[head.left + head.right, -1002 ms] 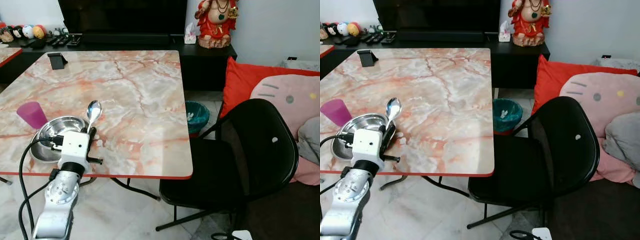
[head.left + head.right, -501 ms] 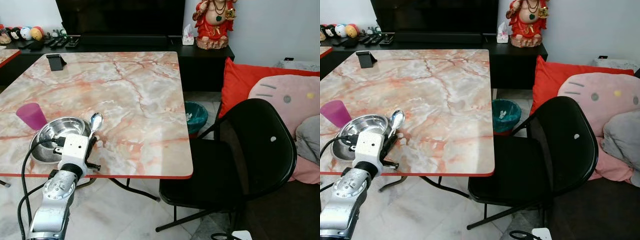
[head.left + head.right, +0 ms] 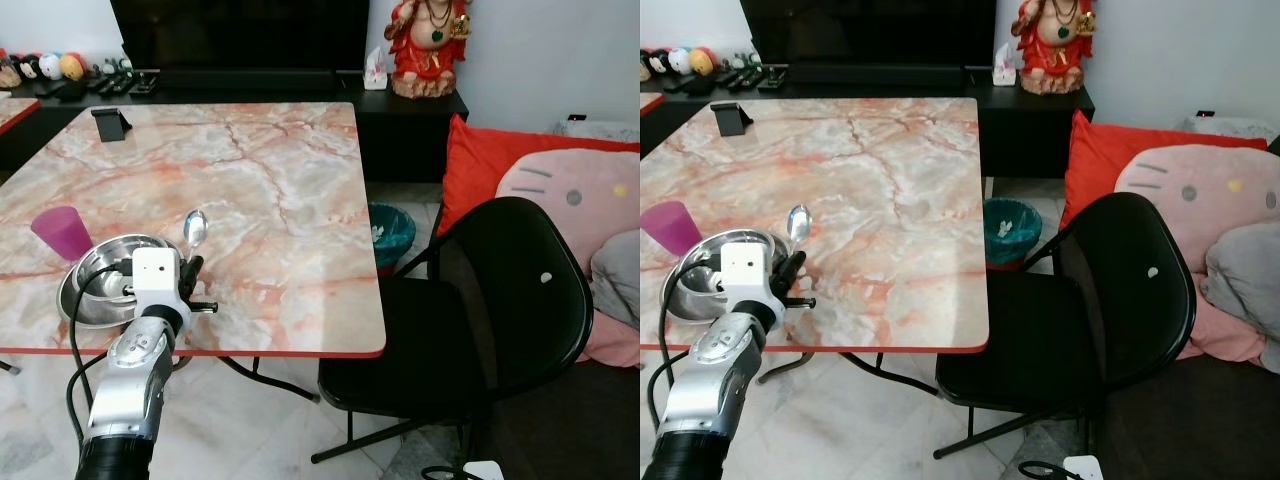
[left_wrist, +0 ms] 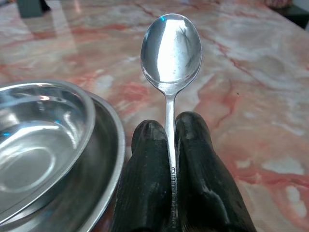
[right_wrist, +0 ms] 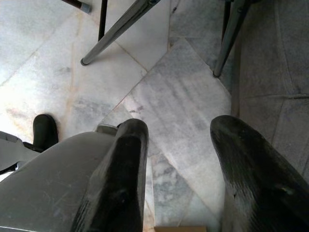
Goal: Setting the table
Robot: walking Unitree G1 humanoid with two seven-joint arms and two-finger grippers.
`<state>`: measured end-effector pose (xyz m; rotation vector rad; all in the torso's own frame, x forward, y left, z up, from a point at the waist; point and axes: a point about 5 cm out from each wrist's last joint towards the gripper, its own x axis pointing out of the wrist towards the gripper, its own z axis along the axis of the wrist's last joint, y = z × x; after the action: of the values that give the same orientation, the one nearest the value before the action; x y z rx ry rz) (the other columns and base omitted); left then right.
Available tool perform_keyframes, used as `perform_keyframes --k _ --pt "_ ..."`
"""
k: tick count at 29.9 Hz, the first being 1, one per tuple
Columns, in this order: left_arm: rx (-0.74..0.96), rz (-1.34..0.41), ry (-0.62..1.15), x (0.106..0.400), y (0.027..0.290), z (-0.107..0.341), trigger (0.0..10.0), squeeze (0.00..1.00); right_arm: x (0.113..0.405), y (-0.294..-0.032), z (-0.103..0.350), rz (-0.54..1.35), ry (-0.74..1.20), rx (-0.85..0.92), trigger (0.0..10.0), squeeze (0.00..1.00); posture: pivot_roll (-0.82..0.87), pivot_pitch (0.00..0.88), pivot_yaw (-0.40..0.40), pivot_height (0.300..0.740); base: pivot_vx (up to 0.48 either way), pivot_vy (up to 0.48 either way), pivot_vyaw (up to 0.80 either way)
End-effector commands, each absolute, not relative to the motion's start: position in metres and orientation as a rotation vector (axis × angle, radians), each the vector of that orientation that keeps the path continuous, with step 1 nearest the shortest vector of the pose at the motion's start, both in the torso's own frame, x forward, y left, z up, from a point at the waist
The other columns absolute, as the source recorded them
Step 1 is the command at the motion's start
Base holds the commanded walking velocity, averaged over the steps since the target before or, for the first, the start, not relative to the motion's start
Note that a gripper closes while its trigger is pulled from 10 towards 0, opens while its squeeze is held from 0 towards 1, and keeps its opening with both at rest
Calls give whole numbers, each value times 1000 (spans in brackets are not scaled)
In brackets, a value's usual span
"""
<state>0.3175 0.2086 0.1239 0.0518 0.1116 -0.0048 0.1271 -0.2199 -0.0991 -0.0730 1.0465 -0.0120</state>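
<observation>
The bowl (image 3: 105, 285) and pink cup (image 3: 61, 231) already sit by the counter's (image 3: 290, 200) near left corner, while the left end effector (image 4: 169, 145), clamped on the spoon (image 4: 171, 53), holds it just beside the bowl, not yet laid down.

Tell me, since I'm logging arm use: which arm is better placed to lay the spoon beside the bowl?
Left. The left gripper is shut on the spoon beside the bowl; the right gripper hangs open over the floor.

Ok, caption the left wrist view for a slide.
Left gripper pinching a steel spoon by its handle, beside the steel bowl on the marble table.
</observation>
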Motion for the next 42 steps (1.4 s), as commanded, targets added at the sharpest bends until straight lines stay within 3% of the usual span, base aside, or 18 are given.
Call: perform_keyframes --k 1,23,42 --pt "62 -17 132 322 210 125 10000 0 127 -219 -99 -13 1049 -72 10000 0 6 0 11 732 0 0 0" --pt "21 -26 263 330 211 101 10000 0 125 -219 -100 -11 1053 -72 10000 0 -2 0 16 732 0 0 0" --pt "2 -7 241 347 207 107 10000 0 125 -218 -100 -20 1053 -65 10000 0 -6 0 19 732 0 0 0"
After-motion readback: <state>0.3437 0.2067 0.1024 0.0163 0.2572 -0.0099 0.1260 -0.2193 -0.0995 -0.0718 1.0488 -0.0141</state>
